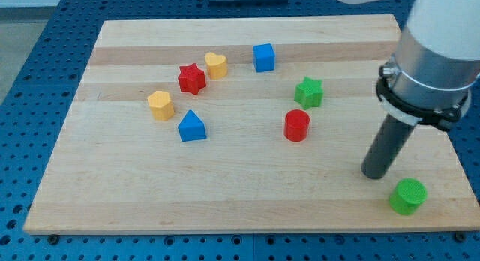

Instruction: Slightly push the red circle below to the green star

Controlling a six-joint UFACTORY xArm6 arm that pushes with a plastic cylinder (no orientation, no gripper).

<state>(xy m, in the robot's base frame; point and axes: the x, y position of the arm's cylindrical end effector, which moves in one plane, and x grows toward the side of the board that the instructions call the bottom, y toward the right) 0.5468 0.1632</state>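
Observation:
The red circle (297, 125) stands right of the board's middle. The green star (308, 91) sits just above it and slightly to the right, a small gap between them. My tip (373, 173) rests on the board toward the lower right, well to the right of and below the red circle, touching no block. A green circle (408, 196) lies just below and right of the tip.
A blue cube (263, 57) sits near the top middle. A yellow heart (216, 64), red star (192, 79), yellow hexagon-like block (160, 105) and blue triangle (192, 127) cluster on the left. The wooden board (105, 193) lies on a blue perforated table.

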